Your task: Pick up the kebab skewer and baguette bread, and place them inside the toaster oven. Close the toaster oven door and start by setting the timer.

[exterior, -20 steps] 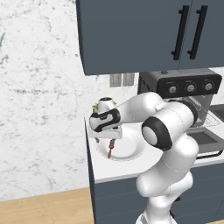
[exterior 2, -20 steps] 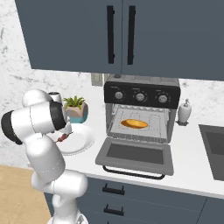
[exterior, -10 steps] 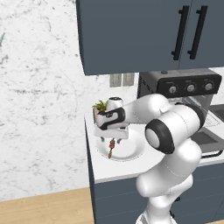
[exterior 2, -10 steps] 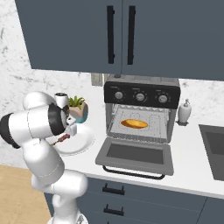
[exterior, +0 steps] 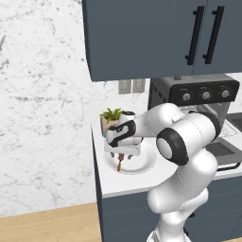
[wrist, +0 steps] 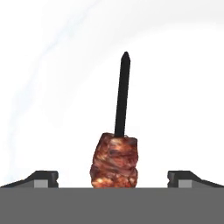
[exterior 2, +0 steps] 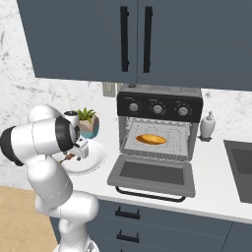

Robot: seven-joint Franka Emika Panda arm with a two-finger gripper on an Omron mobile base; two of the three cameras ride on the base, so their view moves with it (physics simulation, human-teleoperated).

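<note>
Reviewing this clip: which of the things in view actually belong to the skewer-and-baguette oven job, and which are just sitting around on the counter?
Part of the job:
kebab skewer, between the open gripper fingers
baguette bread, already on the rack
toaster oven
toaster oven door, dropped open

Just sitting around:
white plate
potted plant
soap dispenser
sink

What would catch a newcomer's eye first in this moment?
The open hand poised over the kebab skewer on the white plate at the counter's left end. To the right, the toaster oven has its door dropped open, with the golden baguette bread on the rack.
</note>
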